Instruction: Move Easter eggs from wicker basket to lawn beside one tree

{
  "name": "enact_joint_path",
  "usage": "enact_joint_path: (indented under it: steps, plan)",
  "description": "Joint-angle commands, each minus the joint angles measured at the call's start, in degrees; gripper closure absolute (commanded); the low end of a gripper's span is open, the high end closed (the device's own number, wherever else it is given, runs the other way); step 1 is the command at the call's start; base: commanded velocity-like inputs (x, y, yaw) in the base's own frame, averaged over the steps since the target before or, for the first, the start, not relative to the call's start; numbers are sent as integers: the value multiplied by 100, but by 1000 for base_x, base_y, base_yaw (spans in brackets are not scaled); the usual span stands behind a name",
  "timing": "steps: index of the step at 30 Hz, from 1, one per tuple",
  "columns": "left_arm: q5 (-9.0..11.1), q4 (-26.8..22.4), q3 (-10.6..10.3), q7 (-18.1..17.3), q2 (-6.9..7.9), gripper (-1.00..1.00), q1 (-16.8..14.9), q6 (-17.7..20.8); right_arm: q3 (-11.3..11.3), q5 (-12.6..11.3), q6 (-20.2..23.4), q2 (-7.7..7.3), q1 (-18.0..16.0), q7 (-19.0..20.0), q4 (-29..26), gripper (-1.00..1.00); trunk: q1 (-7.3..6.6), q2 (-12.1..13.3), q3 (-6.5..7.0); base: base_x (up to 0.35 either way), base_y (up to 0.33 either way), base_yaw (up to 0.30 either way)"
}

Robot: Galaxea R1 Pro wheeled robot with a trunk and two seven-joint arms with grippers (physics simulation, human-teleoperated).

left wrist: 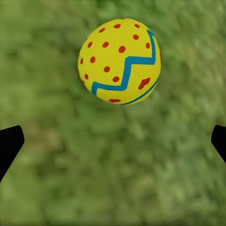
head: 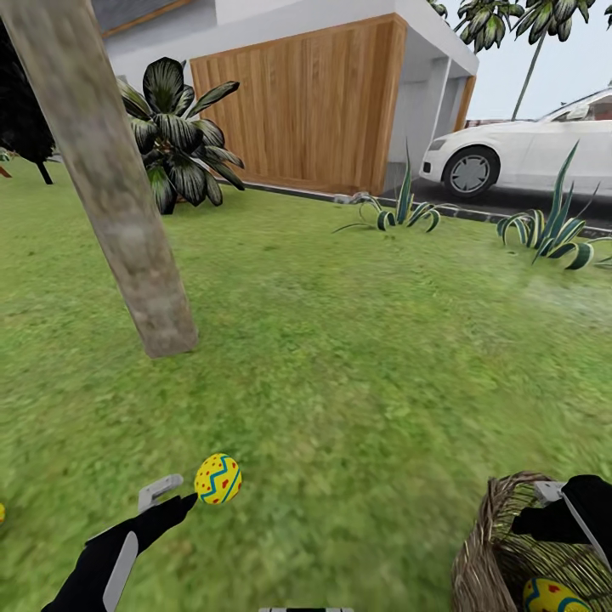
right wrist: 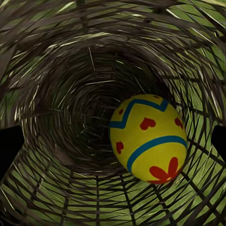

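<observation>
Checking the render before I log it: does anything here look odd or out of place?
One thing: the tree trunk leans sharply rather than standing upright, though the tilted head view may cause that. Otherwise an egg is in the air just beyond the open left pincer, and another egg sits in the wicker basket.

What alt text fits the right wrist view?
One yellow Easter egg with blue bands, red hearts and a red flower lies inside the dark woven wicker basket, seen from above. Green lawn shows through the weave.
</observation>
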Motion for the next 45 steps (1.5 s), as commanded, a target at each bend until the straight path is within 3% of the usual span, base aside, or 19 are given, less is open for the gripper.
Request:
enact_joint_path:
  steps: [1, 3, 26, 39, 45]
  plan:
    - [54, -6, 12, -11, -2, -100, -2, 45, -14, 61, 18, 2, -2, 52, -6, -100, -1, -2, -5, 0, 0, 0]
    - [54, -6, 7, -11, -3, -100, -2, 44, -15, 61, 18, 2, -2, 52, -6, -100, -1, -2, -5, 0, 0, 0]
    - [46, -6, -7, 24, -15, -100, -2, 46, -15, 53, 18, -6, -2, 52, -7, -100, 58, -33, -515, 0, 0, 0]
    - [39, -4, -19, 24, -94, -100, -2, 53, -9, 59, 18, -1, -2, 52, -6, -100, 92, -50, -803, 0, 0, 0]
    - [28, 206, -25, 24, -107, -100, -2, -4, -11, 60, 18, -4, -2, 52, -7, -100, 107, -58, -935, 0, 0, 0]
